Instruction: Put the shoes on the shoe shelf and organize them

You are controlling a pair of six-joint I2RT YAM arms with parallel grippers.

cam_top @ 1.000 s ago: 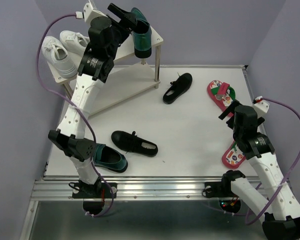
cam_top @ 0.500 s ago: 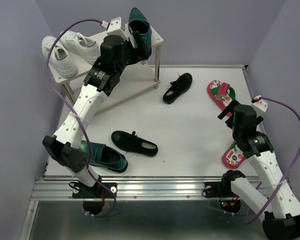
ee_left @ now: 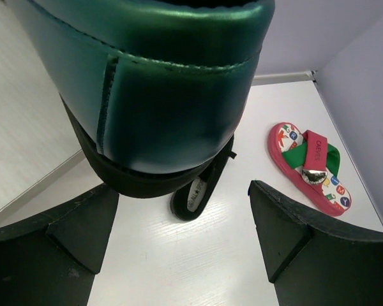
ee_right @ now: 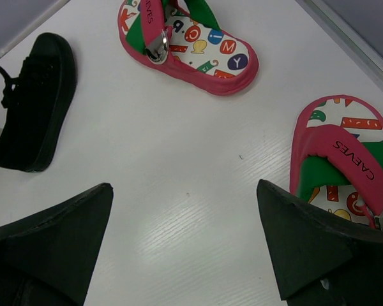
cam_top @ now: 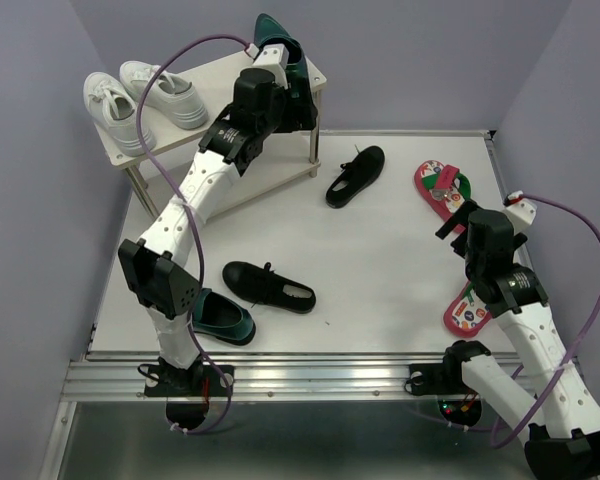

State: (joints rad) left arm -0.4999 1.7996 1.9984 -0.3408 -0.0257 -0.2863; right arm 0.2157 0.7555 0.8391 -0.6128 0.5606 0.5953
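One green loafer (cam_top: 277, 45) sits on the right end of the shoe shelf's top board (cam_top: 215, 78). My left gripper (cam_top: 292, 100) is open just behind its heel (ee_left: 153, 83), jaws wide and empty. The other green loafer (cam_top: 220, 318) lies near the table's front left, partly behind the left arm. One black strap shoe (cam_top: 268, 285) lies front centre, the other (cam_top: 356, 175) by the shelf's right leg. One red flip-flop (cam_top: 442, 188) lies at the right; the other (cam_top: 467, 310) is partly under the right arm. My right gripper (cam_top: 458, 222) is open and empty between them.
White sneakers (cam_top: 140, 100) fill the left part of the top board. The lower shelf board (cam_top: 250, 170) shows bare wood. The right wrist view shows both flip-flops, the far one (ee_right: 191, 44) and the near one (ee_right: 345, 159), and a black shoe (ee_right: 32, 102).
My left arm moved down and slightly right, open, to the green loafer at the right end of the top board. The right arm has not moved.
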